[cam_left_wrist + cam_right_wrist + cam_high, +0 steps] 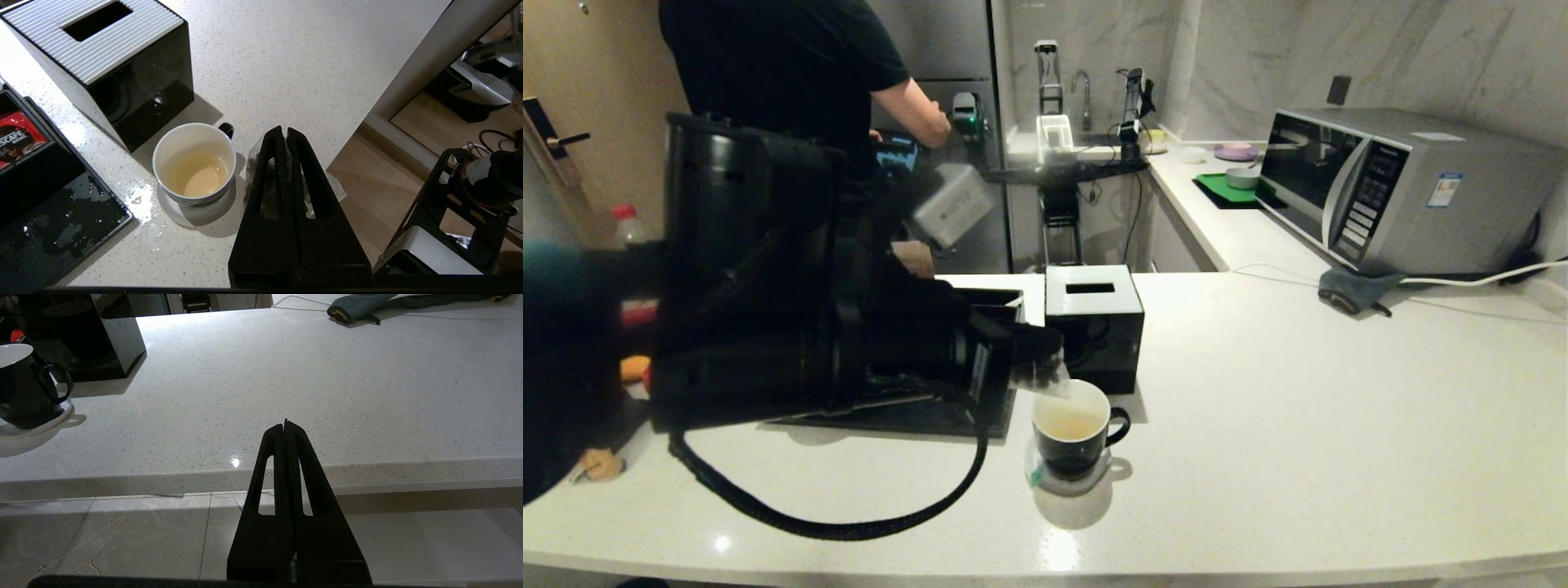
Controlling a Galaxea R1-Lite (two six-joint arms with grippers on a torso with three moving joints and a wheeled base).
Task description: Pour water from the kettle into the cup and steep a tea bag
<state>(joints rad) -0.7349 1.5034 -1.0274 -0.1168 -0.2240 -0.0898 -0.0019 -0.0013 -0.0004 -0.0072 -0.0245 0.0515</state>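
My left gripper (pixel 284 130) is shut on the tea bag (pixel 337 188), whose pale translucent corners show on both sides of the fingers. In the head view the left gripper (pixel 1045 341) holds the tea bag (pixel 1052 377) just over the rim of the cup (pixel 1072 429). The cup (pixel 195 163) is black with a white inside. It stands on a small white saucer (pixel 179 214) and holds a little pale yellow liquid (pixel 200 179). The kettle is out of view. My right gripper (pixel 285 422) is shut on nothing, held well above counter height, with the cup (pixel 24 388) far off to one side.
A black tissue box (pixel 1094 322) stands right behind the cup. A wet black tray (pixel 61 220) with a red packet (pixel 16 136) lies beside it, and water is spilled on the counter (pixel 141 200). A microwave (pixel 1388 188) and grey cloth (pixel 1352 290) are at the back right. A person (pixel 792 65) stands behind.
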